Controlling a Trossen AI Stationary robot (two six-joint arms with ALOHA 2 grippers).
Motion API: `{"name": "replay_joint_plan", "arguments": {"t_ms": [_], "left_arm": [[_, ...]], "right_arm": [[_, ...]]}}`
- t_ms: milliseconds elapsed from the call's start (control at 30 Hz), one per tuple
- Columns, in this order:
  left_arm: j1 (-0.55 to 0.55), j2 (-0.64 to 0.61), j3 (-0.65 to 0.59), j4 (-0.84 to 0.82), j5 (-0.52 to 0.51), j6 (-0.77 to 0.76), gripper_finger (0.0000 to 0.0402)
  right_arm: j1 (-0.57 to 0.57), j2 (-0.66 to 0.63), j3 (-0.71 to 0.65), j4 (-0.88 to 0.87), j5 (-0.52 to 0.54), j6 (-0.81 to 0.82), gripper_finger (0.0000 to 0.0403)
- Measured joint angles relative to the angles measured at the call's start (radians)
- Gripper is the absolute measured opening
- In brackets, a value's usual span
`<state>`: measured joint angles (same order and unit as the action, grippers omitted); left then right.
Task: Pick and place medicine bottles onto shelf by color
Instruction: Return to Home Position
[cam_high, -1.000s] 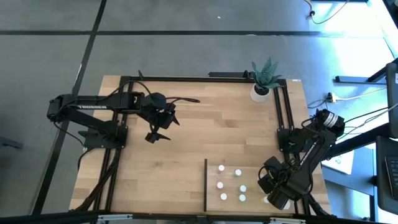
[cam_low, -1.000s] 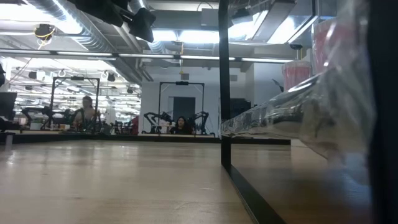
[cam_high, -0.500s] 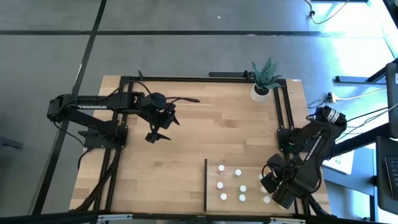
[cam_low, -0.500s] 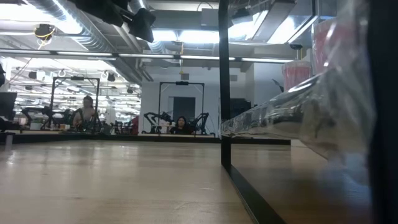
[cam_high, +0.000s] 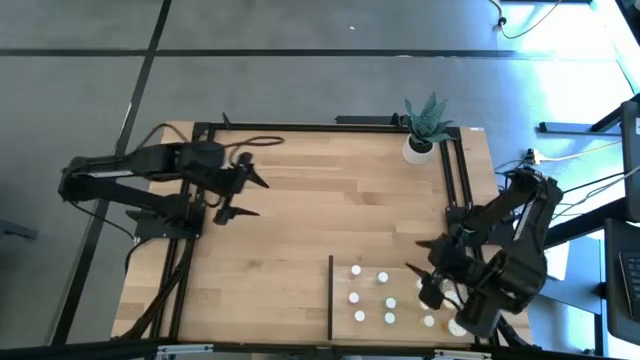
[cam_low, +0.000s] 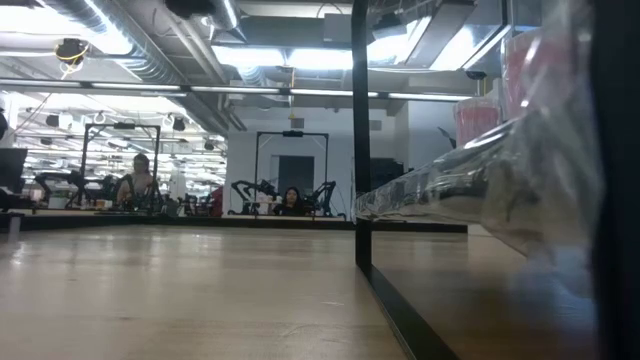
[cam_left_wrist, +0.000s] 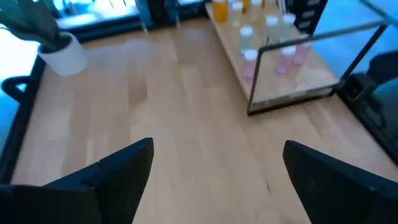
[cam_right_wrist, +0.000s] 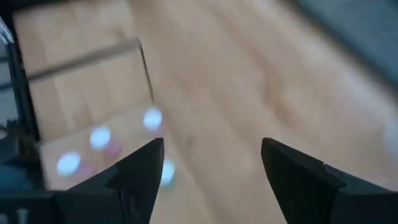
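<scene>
Just at the shelf (cam_high: 342, 286) edge, right end effector (cam_high: 420, 257) hovers spread.

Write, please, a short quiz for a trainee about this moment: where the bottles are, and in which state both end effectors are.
1. Multiple choice: the medicine bottles are A) all set down; B) one carried; C) two carried.
2. True or false: the left end effector, over bare table, is shut.
3. Fill in: the medicine bottles stand on the ___, near the right end effector.
Key: 1 A. 2 False, it is open. 3 shelf.
</scene>
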<state>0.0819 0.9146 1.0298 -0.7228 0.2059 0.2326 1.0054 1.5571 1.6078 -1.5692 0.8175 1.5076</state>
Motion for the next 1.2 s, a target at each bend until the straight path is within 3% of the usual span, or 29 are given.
{"name": "replay_joint_plan", "arguments": {"t_ms": [100,233,433,600,967,1200], "left_arm": [[-0.028,-0.079,0.000,-0.030,-0.035,-0.051,0.0352],[-0.066,-0.177,0.000,-0.074,-0.116,-0.150,0.0352],[-0.126,-0.308,-0.002,-0.125,-0.271,-0.259,0.0352],[-0.155,-0.420,-0.072,-0.118,-0.377,-0.316,0.0352],[-0.157,-0.708,-0.281,0.019,-0.379,-0.330,0.0352],[-0.157,-0.851,-0.398,0.047,-0.370,-0.335,0.0352]], "right_arm": [[0.000,-0.040,0.000,0.000,0.137,-0.107,0.0272],[0.000,-0.133,-0.042,-0.004,0.236,-0.173,0.0272],[0.000,-0.295,-0.151,0.004,0.265,-0.183,0.0272],[0.001,-0.414,-0.270,0.127,0.237,-0.287,0.0272],[0.001,-0.706,-0.590,0.579,0.185,-0.702,0.0271],[0.000,-0.924,-0.806,0.968,0.008,-1.007,0.0271]]}}
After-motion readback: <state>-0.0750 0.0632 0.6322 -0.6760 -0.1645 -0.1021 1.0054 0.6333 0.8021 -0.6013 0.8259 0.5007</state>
